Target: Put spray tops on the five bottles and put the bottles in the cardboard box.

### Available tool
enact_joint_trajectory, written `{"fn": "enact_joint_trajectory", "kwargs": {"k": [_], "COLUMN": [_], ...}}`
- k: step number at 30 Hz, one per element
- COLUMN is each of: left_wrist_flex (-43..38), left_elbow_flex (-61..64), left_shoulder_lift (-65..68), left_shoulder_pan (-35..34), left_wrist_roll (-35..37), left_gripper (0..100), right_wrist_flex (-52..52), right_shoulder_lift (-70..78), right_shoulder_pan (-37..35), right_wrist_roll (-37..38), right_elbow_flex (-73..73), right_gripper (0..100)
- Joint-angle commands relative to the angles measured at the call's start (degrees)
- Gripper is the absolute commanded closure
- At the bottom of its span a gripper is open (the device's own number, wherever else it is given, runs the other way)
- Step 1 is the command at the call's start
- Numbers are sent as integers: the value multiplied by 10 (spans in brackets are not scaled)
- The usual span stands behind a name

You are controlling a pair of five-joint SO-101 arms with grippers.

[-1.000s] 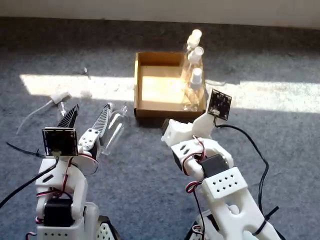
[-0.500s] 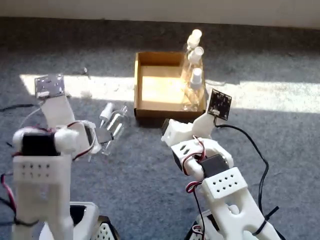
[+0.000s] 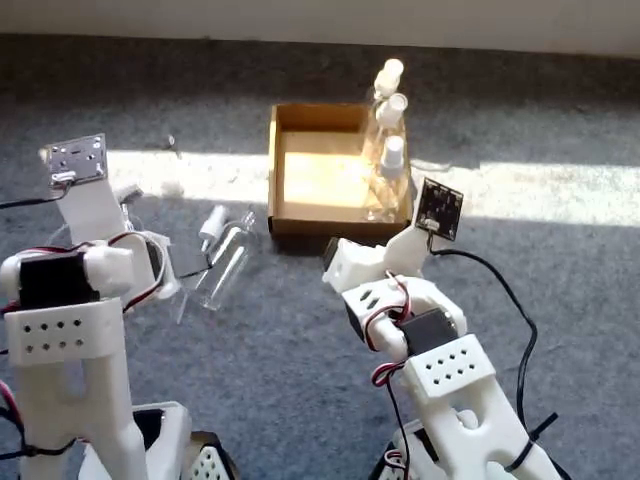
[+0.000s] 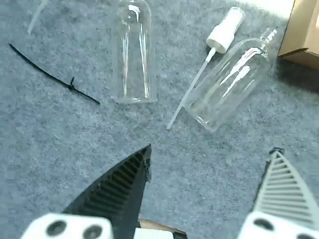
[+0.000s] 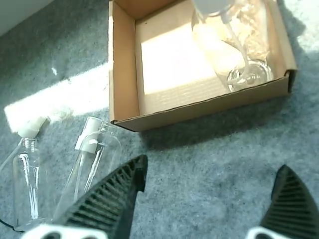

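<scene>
Box of brown cardboard [image 3: 273,170] held three clear white-topped spray bottles [image 3: 385,178]; two capless clear bottles [image 4: 132,50] [image 4: 229,74] lay outside. Left tool [image 4: 210,148] and right tool [image 5: 213,164] gaped empty.

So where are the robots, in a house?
Probably a room indoors, maybe a home: fuzzy grey carpet, a bright strip of sunlight across it, and a pale wall behind the brown cardboard box.

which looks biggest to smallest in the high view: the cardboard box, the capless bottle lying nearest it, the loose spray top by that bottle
1. cardboard box
2. capless bottle
3. spray top, the smallest
All three sit about equally far from the camera, so the order is safe.
</scene>
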Motion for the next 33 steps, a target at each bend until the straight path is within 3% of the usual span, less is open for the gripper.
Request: {"fn": "enact_joint_trajectory", "kwargs": {"k": [1, 5, 13, 17, 22, 27, 33], "left_wrist_flex": [-124, -209, -76, -31, -32, -65, -148], "left_elbow_flex": [44, 36, -252, -376, -447, -487, -492], "left_shoulder_lift": [-20, 29, 293, 371, 451, 526, 589], "left_shoulder_pan": [-18, -74, -146, -213, -300, -381, -439], "left_wrist_roll": [-35, -98, -142, -149, -224, -283, -317], "left_gripper": [670, 670, 667, 666, 666, 666, 666], "right_wrist_flex": [-11, -12, -10, 18, 99, 153, 167], "right_shoulder_lift": [1, 1, 1, 9, 137, 340, 552], "right_shoulder_pan": [5, 5, 4, -22, -114, -160, -173], "right_wrist_roll": [-4, -1, 11, 135, 141, 135, 22], "right_elbow_flex": [12, 17, 14, 0, -163, -367, -557], "right_gripper": [652, 652, 652, 655, 656, 656, 656]}}
